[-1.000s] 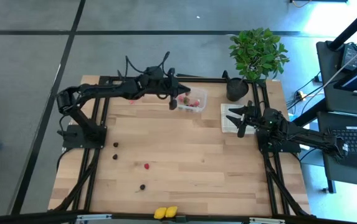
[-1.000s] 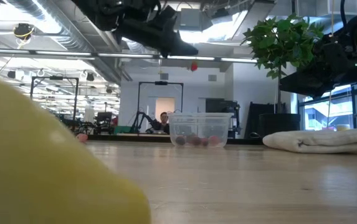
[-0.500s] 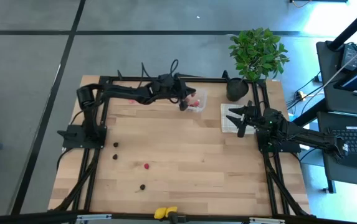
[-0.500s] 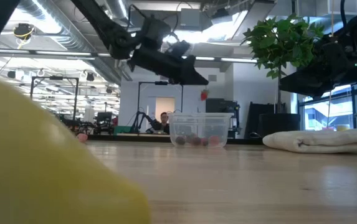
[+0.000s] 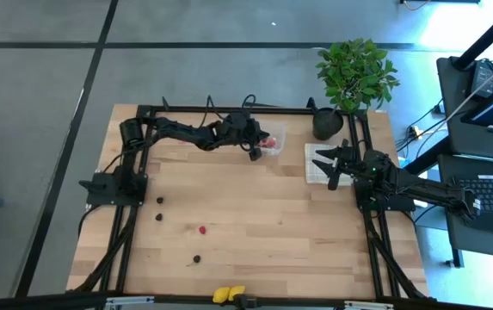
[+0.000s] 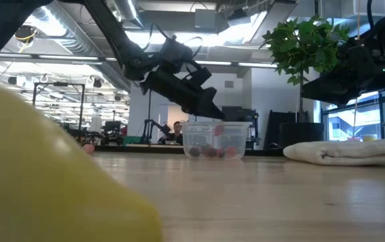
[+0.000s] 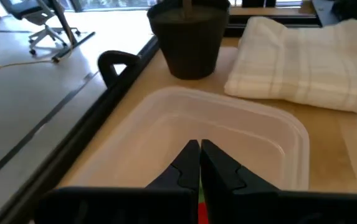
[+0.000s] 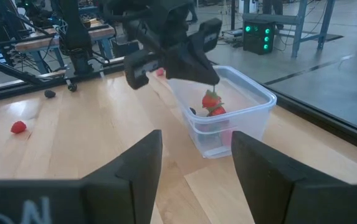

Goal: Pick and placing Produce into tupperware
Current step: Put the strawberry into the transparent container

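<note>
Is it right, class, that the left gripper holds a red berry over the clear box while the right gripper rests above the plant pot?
Not quite. The left gripper does hold a red berry over the clear box, but the right gripper rests above the folded cloth, not the plant pot. The high view shows it.

- The left claw is kept above the tupperware.
- It is lowered to the rim.
- A red berry is carried along, pinched shut.
</note>
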